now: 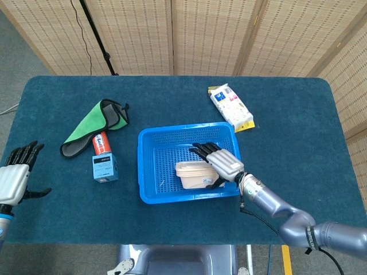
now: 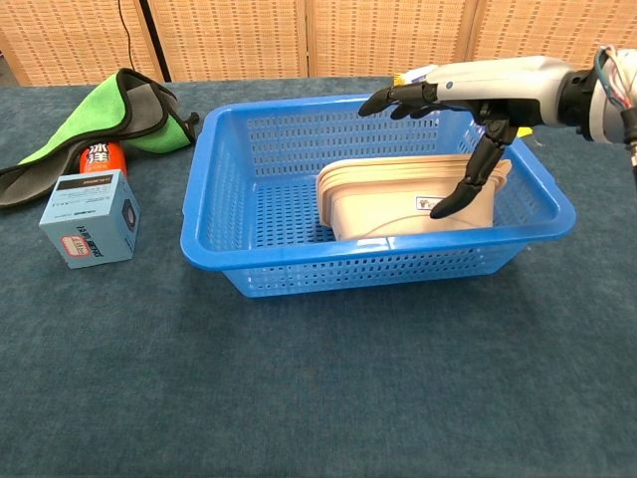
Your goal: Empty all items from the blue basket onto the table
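Note:
The blue basket stands mid-table and holds a beige lidded container in its right half. My right hand hovers over the container with its fingers spread, the thumb hanging down at the container's right front face. Whether the thumb touches it I cannot tell. It grips nothing. My left hand stays open at the table's left edge, far from the basket, and appears only in the head view.
A green cloth, a red can and a small blue box lie left of the basket. A white snack packet lies behind the basket's right corner.

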Robot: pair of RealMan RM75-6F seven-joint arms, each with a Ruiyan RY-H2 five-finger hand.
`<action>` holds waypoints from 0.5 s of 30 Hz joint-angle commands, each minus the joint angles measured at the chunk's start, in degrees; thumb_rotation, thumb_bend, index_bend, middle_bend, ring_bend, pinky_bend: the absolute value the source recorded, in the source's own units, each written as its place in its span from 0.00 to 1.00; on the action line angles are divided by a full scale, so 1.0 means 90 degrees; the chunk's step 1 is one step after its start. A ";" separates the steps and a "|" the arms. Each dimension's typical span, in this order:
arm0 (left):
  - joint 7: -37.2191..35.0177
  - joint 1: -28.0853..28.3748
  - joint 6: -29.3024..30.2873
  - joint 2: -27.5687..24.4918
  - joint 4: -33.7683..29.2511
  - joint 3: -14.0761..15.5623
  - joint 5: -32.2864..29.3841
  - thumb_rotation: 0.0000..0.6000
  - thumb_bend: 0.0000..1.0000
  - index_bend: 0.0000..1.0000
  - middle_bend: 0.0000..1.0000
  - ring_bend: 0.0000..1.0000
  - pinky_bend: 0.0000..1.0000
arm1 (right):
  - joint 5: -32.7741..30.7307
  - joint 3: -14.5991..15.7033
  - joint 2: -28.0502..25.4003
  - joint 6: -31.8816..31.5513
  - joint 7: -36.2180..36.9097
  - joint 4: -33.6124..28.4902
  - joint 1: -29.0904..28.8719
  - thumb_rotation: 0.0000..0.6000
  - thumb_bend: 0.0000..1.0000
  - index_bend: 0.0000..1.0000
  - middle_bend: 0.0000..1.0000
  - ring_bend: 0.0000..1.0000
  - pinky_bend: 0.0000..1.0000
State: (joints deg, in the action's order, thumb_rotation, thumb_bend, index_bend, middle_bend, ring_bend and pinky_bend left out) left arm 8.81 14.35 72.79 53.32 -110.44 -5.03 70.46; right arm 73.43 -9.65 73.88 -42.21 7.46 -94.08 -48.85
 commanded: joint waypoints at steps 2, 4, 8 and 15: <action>-0.0010 0.0001 -0.0003 -0.0004 0.0009 -0.0005 -0.0008 1.00 0.02 0.00 0.00 0.00 0.00 | -0.0080 -0.0017 0.0103 -0.0114 -0.0151 0.0073 0.0003 1.00 0.00 0.12 0.02 0.01 0.08; -0.0004 0.0001 -0.0001 0.0002 0.0014 -0.0004 -0.0007 1.00 0.02 0.00 0.00 0.00 0.00 | -0.0110 -0.0030 0.0131 -0.0156 -0.0199 0.0089 0.0009 1.00 0.00 0.18 0.09 0.07 0.14; 0.0012 0.0007 -0.0011 0.0015 0.0012 0.0000 -0.0008 1.00 0.02 0.00 0.00 0.00 0.00 | -0.0148 -0.0019 0.0115 -0.0117 -0.0261 0.0076 -0.0007 1.00 0.07 0.26 0.18 0.16 0.23; 0.0025 -0.0003 0.0016 0.0024 0.0002 0.0001 -0.0006 1.00 0.02 0.00 0.00 0.00 0.00 | -0.0137 0.0005 0.0127 0.0021 -0.0162 0.0172 -0.0042 1.00 0.50 0.41 0.32 0.28 0.42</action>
State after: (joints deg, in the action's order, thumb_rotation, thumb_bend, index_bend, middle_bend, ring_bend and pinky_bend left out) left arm 9.03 14.32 72.93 53.53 -110.41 -5.02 70.40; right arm 71.98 -9.67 74.90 -42.01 5.88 -92.76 -49.21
